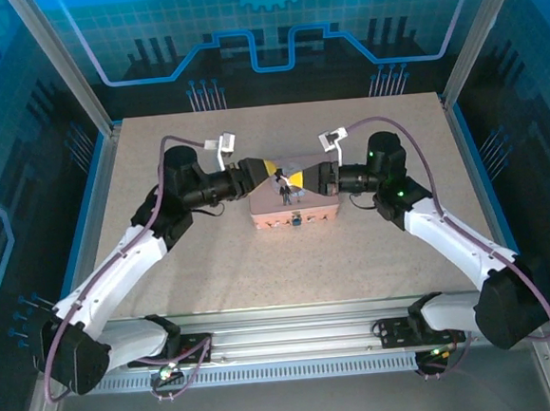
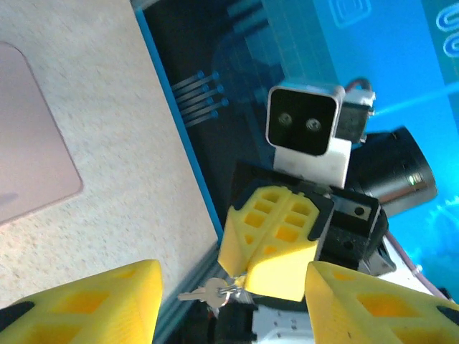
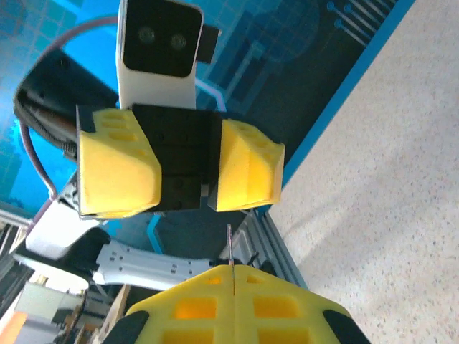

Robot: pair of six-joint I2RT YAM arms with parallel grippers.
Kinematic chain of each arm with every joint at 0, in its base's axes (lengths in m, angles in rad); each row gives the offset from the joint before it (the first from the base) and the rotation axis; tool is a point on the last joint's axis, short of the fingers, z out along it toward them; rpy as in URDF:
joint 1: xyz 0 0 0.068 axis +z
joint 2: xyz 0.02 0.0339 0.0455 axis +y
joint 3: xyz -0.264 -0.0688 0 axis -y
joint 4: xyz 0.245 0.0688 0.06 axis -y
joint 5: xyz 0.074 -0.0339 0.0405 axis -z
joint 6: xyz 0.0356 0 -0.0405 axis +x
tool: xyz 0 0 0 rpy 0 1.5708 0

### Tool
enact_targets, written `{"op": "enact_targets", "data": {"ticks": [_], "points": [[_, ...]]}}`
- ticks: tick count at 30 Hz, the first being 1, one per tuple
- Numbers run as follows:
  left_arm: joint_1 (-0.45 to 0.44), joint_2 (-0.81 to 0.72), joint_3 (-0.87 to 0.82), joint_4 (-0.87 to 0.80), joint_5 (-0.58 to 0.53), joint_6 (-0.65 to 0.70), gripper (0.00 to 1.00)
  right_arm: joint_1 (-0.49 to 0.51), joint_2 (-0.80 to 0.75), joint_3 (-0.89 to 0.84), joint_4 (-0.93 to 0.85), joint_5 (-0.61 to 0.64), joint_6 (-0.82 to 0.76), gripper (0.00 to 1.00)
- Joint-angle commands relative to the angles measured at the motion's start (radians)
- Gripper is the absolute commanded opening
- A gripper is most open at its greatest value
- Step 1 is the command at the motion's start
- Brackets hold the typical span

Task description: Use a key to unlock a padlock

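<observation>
Yellow pads of your right gripper (image 2: 267,254) are pressed tight together, pinching a small silvery key (image 2: 206,292) that sticks out sideways at their tip with a ring beside it; from the right wrist the metal shows as a thin sliver rising from the seam between the pads. Your left gripper (image 3: 185,172) stands wide, its fingers (image 2: 86,308) well apart with nothing between them; it faces the right gripper nose to nose, close but not touching.

Both grippers hang over the pink box (image 1: 274,211) in the middle of the table (image 1: 355,256); the padlock (image 1: 296,220) is a tiny bluish speck on the box's near side, about midway along (too small for you to read its shackle or keyhole). I cannot tell whether the ring carries one key or more, nor which way the blade is turned; the box lid is partly covered by the grippers from above and cut off at the left in the left wrist view.

Bare table lies all round the box, widest toward you and at both sides; the blue rim and the frame posts (image 1: 64,70) bound it.
</observation>
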Motion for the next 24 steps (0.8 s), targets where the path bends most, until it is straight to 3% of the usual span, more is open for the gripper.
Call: {"op": "enact_targets", "data": {"ticks": [1,3,8,24], "points": [[0.004,0.029,0.035,0.003,0.152,-0.005,0.56,-0.008,-0.016,0.039,-0.123,-0.078,-0.093,0.00],[0.005,0.040,0.051,-0.027,0.159,0.011,0.60,-0.008,-0.018,0.046,-0.136,-0.087,-0.104,0.00],[-0.002,0.048,0.058,-0.040,0.174,0.020,0.57,-0.009,-0.011,0.064,-0.174,-0.105,-0.136,0.00],[-0.036,0.071,0.081,-0.071,0.195,0.064,0.23,-0.017,0.018,0.072,-0.171,-0.124,-0.130,0.00]]}}
